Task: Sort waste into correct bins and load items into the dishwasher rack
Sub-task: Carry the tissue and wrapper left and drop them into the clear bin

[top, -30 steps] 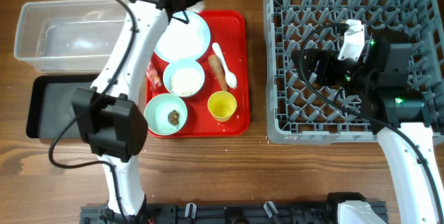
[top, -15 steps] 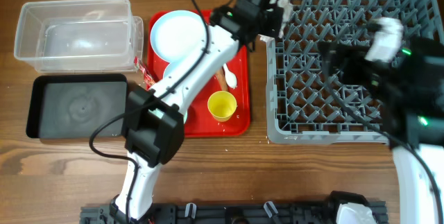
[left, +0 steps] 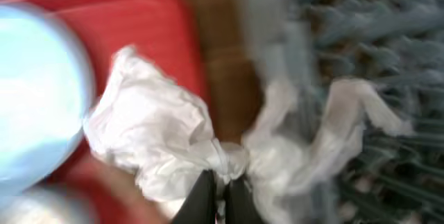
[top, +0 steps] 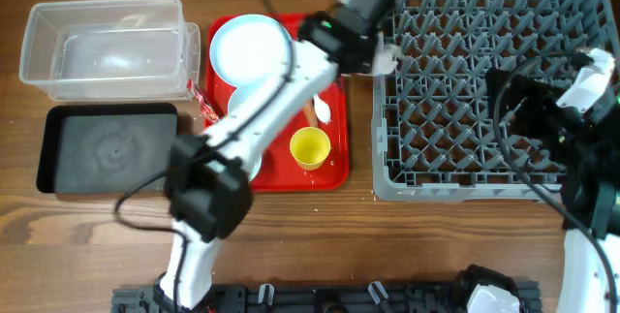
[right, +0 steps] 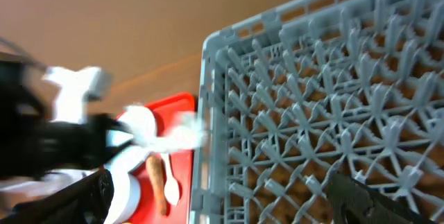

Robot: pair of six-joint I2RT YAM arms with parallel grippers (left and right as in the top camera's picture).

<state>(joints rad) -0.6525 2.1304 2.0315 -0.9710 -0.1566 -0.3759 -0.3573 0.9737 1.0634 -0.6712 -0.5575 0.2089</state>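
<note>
My left gripper [top: 381, 57] is shut on a crumpled white tissue [top: 390, 59] and holds it over the left rim of the grey dishwasher rack [top: 484, 172]. In the left wrist view the fingers [left: 219, 195] pinch the tissue [left: 152, 130] between red tray and rack. My right gripper [top: 501, 95] hangs open and empty over the rack's right half, its fingers spread wide [right: 225, 202]. The pale plate [top: 247, 46], yellow cup [top: 310, 145], white spoon [top: 323, 109] and carrot-like stick [top: 308, 111] lie on the red tray [top: 335, 172]. My left arm hides the bowls.
The clear tub [top: 107, 46] stands at the far left, the black tray [top: 107, 148] in front of it. A red-and-white wrapper [top: 205, 109] lies at the red tray's left edge. My left arm stretches across the red tray.
My left gripper swung from above the plate to the rack's left rim, carrying the tissue. My right arm drew back to the right.
</note>
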